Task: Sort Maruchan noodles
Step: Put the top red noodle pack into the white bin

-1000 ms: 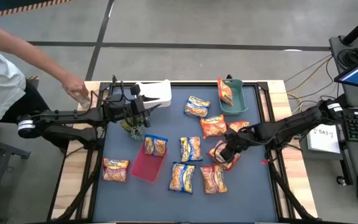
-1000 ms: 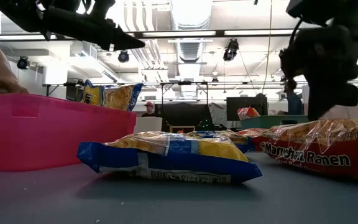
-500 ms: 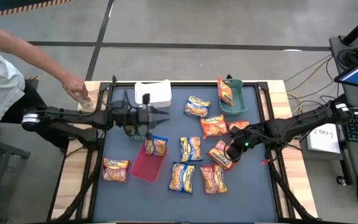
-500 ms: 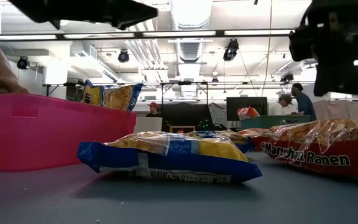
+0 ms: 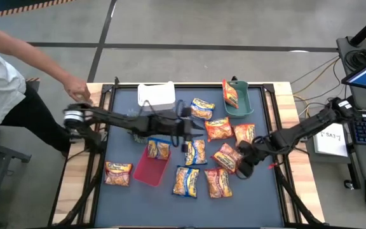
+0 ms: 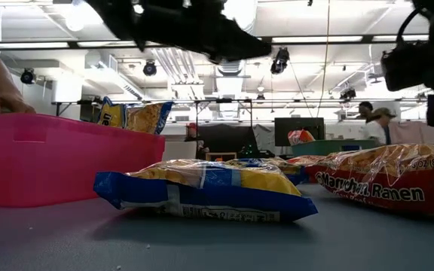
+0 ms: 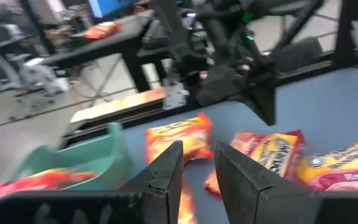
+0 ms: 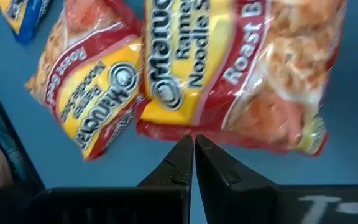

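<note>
Blue table [image 5: 265, 203], crinkly orange-yellow noodle packets [image 5: 196, 152]

Noodle packets [image 5: 196, 152] lie scattered mid-table, between a tray [image 5: 150, 170] and a bin [image 5: 243, 106].

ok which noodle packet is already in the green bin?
The red-trimmed packet leaning upright against the left wall of the green bin, at the table's far edge. The other packets lie outside it.

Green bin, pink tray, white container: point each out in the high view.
green bin [image 5: 241, 108], high view, bare floor of the bin.
pink tray [image 5: 146, 174], high view, bare floor near its lower end.
white container [image 5: 156, 95], high view, its middle.
</note>
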You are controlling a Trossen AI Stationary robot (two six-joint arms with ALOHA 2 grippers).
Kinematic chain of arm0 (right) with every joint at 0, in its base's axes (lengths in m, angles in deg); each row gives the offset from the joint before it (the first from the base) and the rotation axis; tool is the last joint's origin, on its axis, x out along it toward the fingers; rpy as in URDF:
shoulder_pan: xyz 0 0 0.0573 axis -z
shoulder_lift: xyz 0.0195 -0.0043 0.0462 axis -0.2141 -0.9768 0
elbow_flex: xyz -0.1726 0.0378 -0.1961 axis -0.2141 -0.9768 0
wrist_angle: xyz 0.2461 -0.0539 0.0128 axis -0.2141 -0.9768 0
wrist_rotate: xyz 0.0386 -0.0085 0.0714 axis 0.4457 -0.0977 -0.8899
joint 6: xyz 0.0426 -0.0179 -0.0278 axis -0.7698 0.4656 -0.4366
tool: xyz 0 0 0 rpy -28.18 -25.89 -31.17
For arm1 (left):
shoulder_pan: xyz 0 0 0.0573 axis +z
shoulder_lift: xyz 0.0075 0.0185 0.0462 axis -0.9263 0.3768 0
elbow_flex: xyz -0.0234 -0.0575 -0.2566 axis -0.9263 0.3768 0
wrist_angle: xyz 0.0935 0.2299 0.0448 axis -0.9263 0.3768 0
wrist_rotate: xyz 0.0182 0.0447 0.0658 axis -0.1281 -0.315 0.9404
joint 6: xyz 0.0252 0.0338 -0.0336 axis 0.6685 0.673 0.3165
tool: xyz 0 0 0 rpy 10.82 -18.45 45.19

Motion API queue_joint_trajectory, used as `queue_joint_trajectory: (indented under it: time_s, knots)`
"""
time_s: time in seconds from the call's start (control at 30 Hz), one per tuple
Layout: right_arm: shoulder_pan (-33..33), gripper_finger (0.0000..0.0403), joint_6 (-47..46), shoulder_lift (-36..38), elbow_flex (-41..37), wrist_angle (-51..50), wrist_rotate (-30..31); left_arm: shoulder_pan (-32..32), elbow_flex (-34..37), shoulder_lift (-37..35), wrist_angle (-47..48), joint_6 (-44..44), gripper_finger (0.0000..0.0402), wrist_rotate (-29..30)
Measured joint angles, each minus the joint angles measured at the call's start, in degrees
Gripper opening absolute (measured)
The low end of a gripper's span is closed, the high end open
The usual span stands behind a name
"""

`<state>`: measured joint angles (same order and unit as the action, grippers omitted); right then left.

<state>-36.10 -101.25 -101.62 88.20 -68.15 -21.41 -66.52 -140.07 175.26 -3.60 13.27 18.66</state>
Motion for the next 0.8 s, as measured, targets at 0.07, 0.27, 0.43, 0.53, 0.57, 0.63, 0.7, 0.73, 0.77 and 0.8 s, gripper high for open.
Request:
queue_joint_trajectory:
  time_s: [0.07, 0.27, 0.43, 0.53, 0.57, 0.63, 0.7, 0.73, 0.77, 0.8]
  knots:
    - [-2.0, 0.0008, -4.1, 0.0, 0.0, 0.0, 0.5, -1.0, -2.9, 3.7, 0.0, 0.0, 0.0075, -1.2]
    - [-9.6, 0.0008, -15.7, 0.0, -0.5, -0.2, 4.6, -2.9, -7.7, 11.7, 0.8, -0.3, 0.0075, -1.3]
    - [-16.2, 0.0008, -24.5, -0.1, -1.7, -0.2, 9.1, -4.0, -11.5, 17.3, 1.1, -2.2, 0.0075, -1.3]
    - [-18.4, 0.0008, -30.9, -0.1, -2.7, -0.1, 12.2, -4.2, -14.3, 20.6, 1.6, -2.0, 0.0075, -1.3]
    - [-18.9, 0.0008, -32.9, -0.1, -3.1, -0.2, 13.2, -4.2, -14.9, 21.4, 1.8, -1.9, 0.0075, -1.3]
    - [-19.5, 0.0009, -36.2, -0.1, -3.5, 0.0, 15.1, -4.1, -15.5, 22.8, 2.0, -1.5, 0.0075, -1.3]
    - [-20.1, 0.0009, -38.6, -0.1, -3.6, 0.1, 16.6, -4.0, -15.6, 23.7, 2.2, -0.5, 0.0075, -1.2]
    - [-20.2, 0.0009, -39.8, -0.1, -3.6, 0.4, 17.2, -4.0, -15.7, 23.9, 2.2, 0.2, 0.0075, -1.2]
    - [-20.2, 0.0010, -41.0, -0.1, -3.6, 0.7, 17.7, -4.0, -15.8, 24.3, 2.2, 0.7, 0.0075, -1.3]
    - [-20.2, 0.0012, -42.3, 0.0, -3.6, 0.8, 18.0, -4.0, -16.0, 24.6, 2.2, 1.1, 0.0075, -1.3]
